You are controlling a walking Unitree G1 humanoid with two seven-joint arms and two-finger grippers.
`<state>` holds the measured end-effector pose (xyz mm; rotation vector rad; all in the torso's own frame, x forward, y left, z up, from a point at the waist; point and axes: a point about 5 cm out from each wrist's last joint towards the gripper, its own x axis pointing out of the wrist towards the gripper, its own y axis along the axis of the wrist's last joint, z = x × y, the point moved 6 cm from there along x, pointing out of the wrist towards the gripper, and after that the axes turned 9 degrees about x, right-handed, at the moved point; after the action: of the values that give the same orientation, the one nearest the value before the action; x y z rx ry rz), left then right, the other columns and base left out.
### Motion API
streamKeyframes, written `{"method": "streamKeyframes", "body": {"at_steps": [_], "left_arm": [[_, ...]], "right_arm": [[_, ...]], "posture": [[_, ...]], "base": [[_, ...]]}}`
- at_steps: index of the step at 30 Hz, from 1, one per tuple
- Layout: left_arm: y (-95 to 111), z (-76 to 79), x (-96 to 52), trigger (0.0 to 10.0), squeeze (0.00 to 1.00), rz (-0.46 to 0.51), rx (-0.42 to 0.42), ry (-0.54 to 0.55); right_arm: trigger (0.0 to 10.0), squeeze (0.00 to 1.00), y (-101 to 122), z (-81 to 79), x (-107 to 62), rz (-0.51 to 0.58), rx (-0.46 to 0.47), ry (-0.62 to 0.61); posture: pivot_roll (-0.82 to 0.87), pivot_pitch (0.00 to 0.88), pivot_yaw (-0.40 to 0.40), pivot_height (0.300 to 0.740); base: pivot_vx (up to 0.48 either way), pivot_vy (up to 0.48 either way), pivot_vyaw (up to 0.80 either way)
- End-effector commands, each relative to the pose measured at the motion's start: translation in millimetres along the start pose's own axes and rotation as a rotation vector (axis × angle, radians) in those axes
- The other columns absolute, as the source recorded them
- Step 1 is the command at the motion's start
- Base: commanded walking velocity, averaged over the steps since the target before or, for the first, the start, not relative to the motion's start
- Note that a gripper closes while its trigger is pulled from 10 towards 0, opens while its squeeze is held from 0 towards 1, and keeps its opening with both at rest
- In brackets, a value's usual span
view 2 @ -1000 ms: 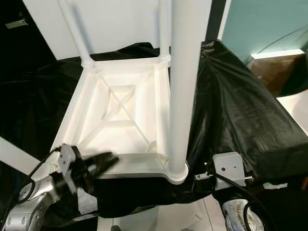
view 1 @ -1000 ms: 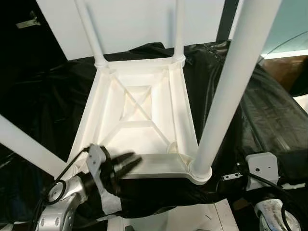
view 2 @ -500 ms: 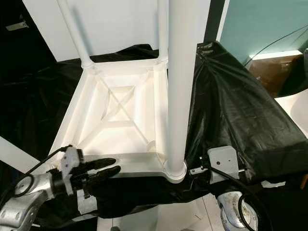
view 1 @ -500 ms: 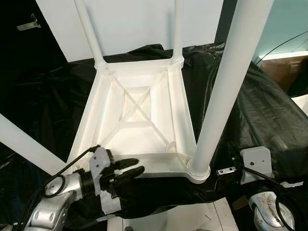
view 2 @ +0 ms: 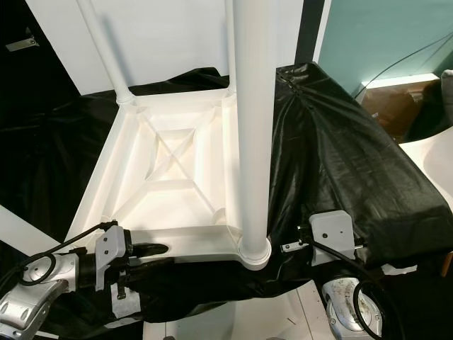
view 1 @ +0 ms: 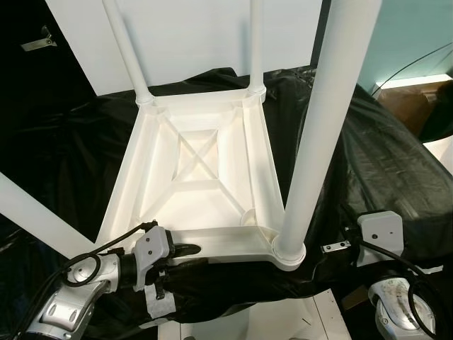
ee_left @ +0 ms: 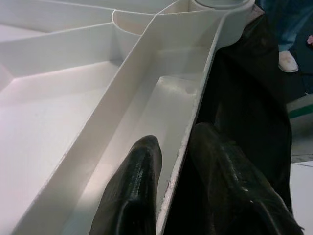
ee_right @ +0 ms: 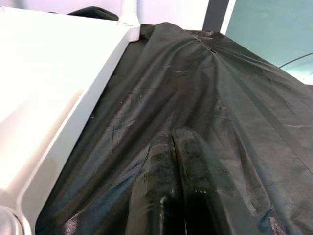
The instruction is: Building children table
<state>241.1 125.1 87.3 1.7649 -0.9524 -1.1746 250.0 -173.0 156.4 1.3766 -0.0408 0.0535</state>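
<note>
A white plastic children's table [view 1: 205, 177] lies upside down on a black plastic sheet [view 2: 354, 163] that drapes the worktop. Its ribbed underside faces up, with a crossed brace in the middle and raised walls around the rim. Legs stand up from the corner sockets: the near right leg [view 1: 318, 134] rises thick and close to the camera, two thinner-looking far legs [view 1: 126, 49] stand at the back corners, and a fourth leg [view 1: 32, 216] slants out at the near left corner.

The left gripper [ee_left: 173, 147] sits at the table's near rim, left of the near right leg. In the left wrist view its two black fingers [ee_left: 134, 191] straddle the rim's outer wall: one finger lies inside the channel along the rim, the other outside against the black sheet, so the fingers are clamped on that wall or very nearly so. The silver left arm [view 1: 71, 304] reaches in from below, with a cable looped over it.

The right gripper [ee_right: 173, 147] rests over the black sheet just beside the table's right edge, its two fingers pressed together with nothing between them. The right arm's wrist housing [view 2: 331, 230] sits low, near the base of the near right leg.
</note>
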Motion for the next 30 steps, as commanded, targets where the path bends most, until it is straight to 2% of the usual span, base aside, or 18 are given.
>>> {"method": "streamKeyframes", "body": {"at_steps": [1, 4, 7, 8, 9, 11, 12, 13, 15, 16, 17, 18, 22, 24, 25, 28, 29, 30], "left_arm": [[0.1, 40.5, -11.0, 10.0, 0.10, 0.037, -0.059, -0.336], [5.4, 37.8, -12.6, 10.0, 0.07, 0.059, -0.060, -0.335], [0.2, 36.5, -9.7, 10.0, 0.05, 0.030, -0.027, -0.326], [-24.6, 43.2, -2.0, 10.0, 0.04, -0.110, 0.036, -0.346], [-24.6, 43.2, -2.0, 10.0, 0.04, -0.110, 0.036, -0.346], [-36.2, 46.3, 0.3, 10.0, 0.04, -0.177, 0.067, -0.357], [-48.6, 48.9, 0.8, 10.0, 0.05, -0.256, 0.084, -0.369], [-55.8, 50.6, 2.8, 7.3, 0.05, -0.300, 0.081, -0.367], [-58.7, 51.4, 4.2, 7.3, 0.05, -0.319, 0.071, -0.364], [-59.0, 53.2, 7.4, 3.3, 0.04, -0.327, 0.050, -0.360], [-59.0, 53.2, 7.4, 3.3, 0.04, -0.327, 0.050, -0.360], [-58.9, 52.5, 12.3, 0.0, 0.04, -0.339, 0.038, -0.339], [-63.2, 43.0, 25.4, 0.0, 0.05, -0.388, 0.028, -0.246], [-68.3, 24.4, 39.1, 0.0, 0.05, -0.421, 0.017, -0.107], [-68.3, 24.4, 39.1, 0.0, 0.05, -0.421, 0.017, -0.107], [-72.6, -6.5, 52.3, 0.0, 0.06, -0.440, -0.016, 0.088], [-72.6, -6.5, 52.3, 0.0, 0.06, -0.440, -0.016, 0.088], [-75.0, -13.8, 52.3, 0.8, 0.05, -0.453, -0.007, 0.122]], "right_arm": [[10.0, 0.00, -5.0, 0.7, 1.0, -0.016, 0.013, -0.008], [10.0, 0.00, -6.7, 2.1, 2.3, -0.021, 0.007, -0.012], [10.0, 0.00, -7.0, 2.6, 4.1, -0.022, 0.002, -0.015], [10.0, 0.00, -4.3, 2.2, 7.2, -0.013, 0.000, -0.014], [10.0, 0.00, -4.3, 2.2, 7.2, -0.013, 0.000, -0.014], [10.0, 0.00, -3.1, 2.1, 8.3, -0.008, 0.000, -0.013], [10.0, 0.00, -1.8, 2.4, 9.4, -0.004, -0.001, -0.013], [10.0, 0.00, -0.3, 3.2, 10.2, 0.000, -0.003, -0.015], [10.0, 0.00, 0.5, 3.8, 10.7, 0.003, -0.004, -0.016], [10.0, 0.00, 1.6, 4.8, 11.2, 0.006, -0.004, -0.020], [10.0, 0.00, 1.6, 4.8, 11.2, 0.006, -0.004, -0.020], [10.0, 0.00, 2.7, 5.0, 11.3, 0.009, -0.004, -0.022], [10.0, 0.00, 3.9, 4.6, 11.8, 0.013, 0.000, -0.025], [10.0, 0.00, 4.5, 3.1, 12.9, 0.016, 0.005, -0.025], [10.0, 0.00, 4.5, 3.1, 12.9, 0.016, 0.005, -0.025], [10.0, 0.00, 7.3, 0.1, 15.6, 0.025, 0.012, -0.020], [10.0, 0.00, 7.3, 0.1, 15.6, 0.025, 0.012, -0.020], [10.0, 0.00, 8.2, -0.5, 16.5, 0.027, 0.015, -0.018]], "posture": [[-0.13, 0.057, 0.054, 0.740], [-0.12, 0.058, 0.052, 0.740], [-0.12, 0.057, 0.051, 0.740], [-0.12, 0.056, 0.050, 0.740], [-0.12, 0.056, 0.050, 0.740], [-0.12, 0.056, 0.050, 0.740], [-0.12, 0.058, 0.049, 0.740], [-0.12, 0.059, 0.049, 0.740], [-0.12, 0.059, 0.049, 0.740], [-0.12, 0.059, 0.050, 0.740], [-0.12, 0.059, 0.050, 0.740], [-0.12, 0.060, 0.050, 0.740], [-0.12, 0.060, 0.051, 0.740], [-0.12, 0.058, 0.050, 0.740], [-0.12, 0.058, 0.050, 0.740], [-0.12, 0.059, 0.048, 0.740], [-0.12, 0.059, 0.048, 0.740], [-0.12, 0.060, 0.046, 0.740]], "base": [[0.000, 0.000, 0.00], [0.000, 0.000, 0.00], [0.000, 0.000, 0.00], [0.000, 0.000, 0.00], [0.000, 0.000, 0.00], [0.000, 0.000, 0.00], [0.000, 0.000, 0.00], [0.000, 0.000, 0.00], [0.000, 0.000, 0.00], [0.000, 0.000, 0.00], [0.000, 0.000, 0.00], [0.000, 0.000, 0.00], [0.000, 0.000, 0.00], [0.000, 0.000, 0.00], [0.000, 0.000, 0.00], [0.000, 0.000, 0.00], [0.000, 0.000, 0.00], [0.000, 0.000, 0.00]]}}
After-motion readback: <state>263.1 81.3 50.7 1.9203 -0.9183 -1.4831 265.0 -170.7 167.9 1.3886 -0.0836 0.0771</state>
